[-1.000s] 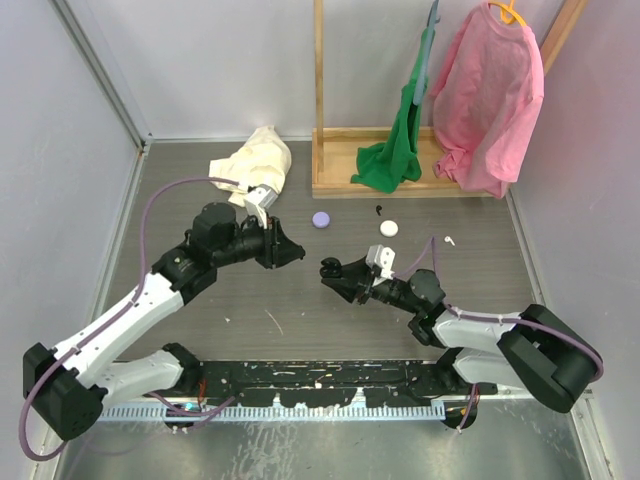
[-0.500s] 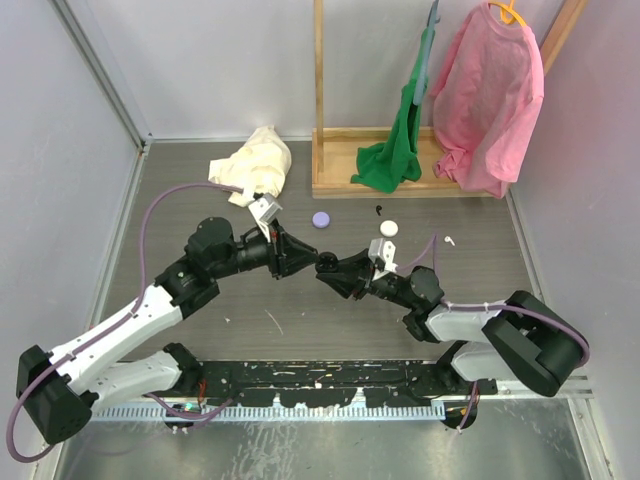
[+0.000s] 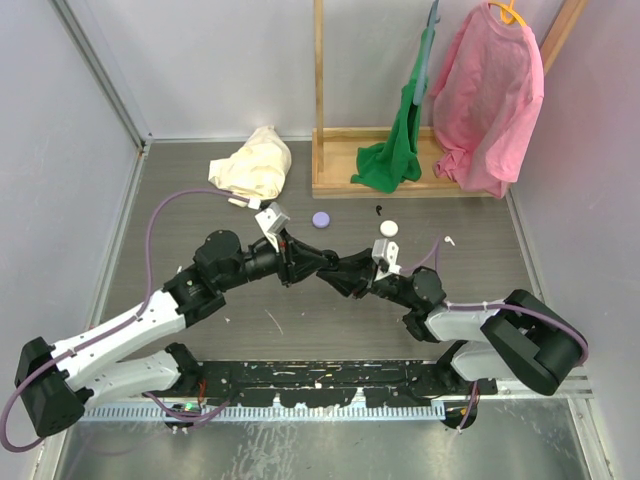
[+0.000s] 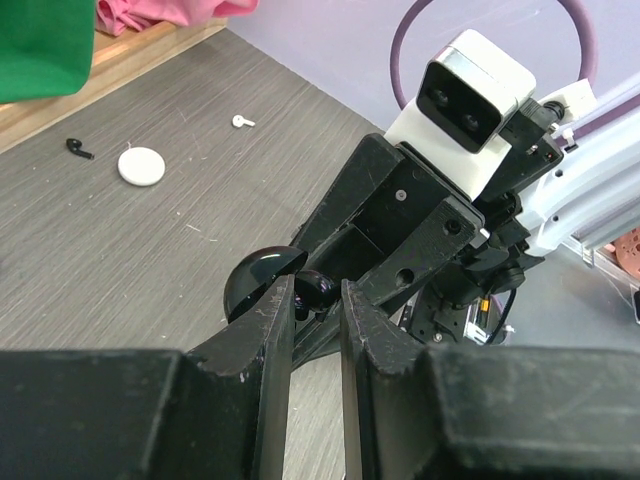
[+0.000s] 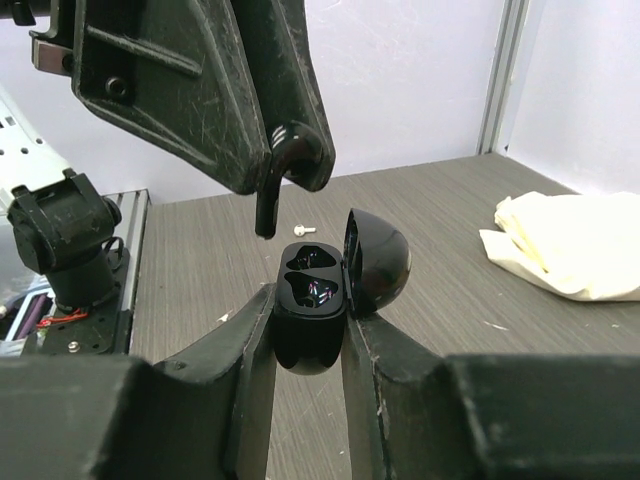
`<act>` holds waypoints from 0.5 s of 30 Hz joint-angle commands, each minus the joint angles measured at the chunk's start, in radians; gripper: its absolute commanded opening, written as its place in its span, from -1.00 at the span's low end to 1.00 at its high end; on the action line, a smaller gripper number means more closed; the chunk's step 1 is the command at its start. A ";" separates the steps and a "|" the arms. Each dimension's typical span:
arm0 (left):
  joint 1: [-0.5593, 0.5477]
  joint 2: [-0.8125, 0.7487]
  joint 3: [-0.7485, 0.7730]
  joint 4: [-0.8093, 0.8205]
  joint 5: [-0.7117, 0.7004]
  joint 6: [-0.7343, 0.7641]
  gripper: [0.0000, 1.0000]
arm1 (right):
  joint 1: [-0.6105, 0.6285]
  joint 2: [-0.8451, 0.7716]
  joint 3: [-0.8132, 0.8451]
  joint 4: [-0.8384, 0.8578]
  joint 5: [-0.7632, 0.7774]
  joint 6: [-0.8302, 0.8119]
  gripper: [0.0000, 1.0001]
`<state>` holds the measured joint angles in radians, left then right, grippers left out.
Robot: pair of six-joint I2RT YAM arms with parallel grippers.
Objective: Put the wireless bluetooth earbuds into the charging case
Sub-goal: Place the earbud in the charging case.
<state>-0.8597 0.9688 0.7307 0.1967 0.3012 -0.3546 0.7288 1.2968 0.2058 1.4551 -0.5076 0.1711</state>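
Earbud (image 5: 268, 200), black, is pinched stem-down in your left gripper (image 4: 318, 300), jaws nearly closed on its head, right above the charging case (image 5: 308, 300). Your right gripper (image 5: 308, 335) clamps the case by its sides, jaws narrowed onto it. The lid (image 5: 378, 262) is flipped back and the wells face up toward the bud. Both are held in the air over the table (image 3: 330, 330), gripper tips almost meeting. Lifting the case off the surface likely lets you tilt the wells to match the stem angle. The stem tip hangs just above the opening, a bit to one side, not seated yet, so line it up before lowering. Can't tell if either well is already filled. Second black earbud (image 4: 80, 148) lies on the table just beside a white case (image 4: 146, 165), well apart from the grippers. It looks left to fetch.
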 commanded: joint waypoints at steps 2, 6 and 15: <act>-0.035 -0.009 -0.003 0.094 -0.048 0.032 -0.55 | -0.003 0.005 0.008 0.163 -0.021 -0.078 -0.98; -0.046 -0.018 -0.009 0.095 -0.063 0.039 -0.56 | -0.002 0.004 0.004 0.186 -0.042 -0.121 -0.98; -0.067 -0.045 -0.018 0.108 -0.086 0.049 -0.56 | -0.003 -0.013 0.005 0.186 -0.089 -0.244 -0.98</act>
<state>-0.9131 0.9554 0.7136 0.2146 0.2367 -0.3248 0.7288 1.2968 0.2054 1.5017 -0.5644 0.0166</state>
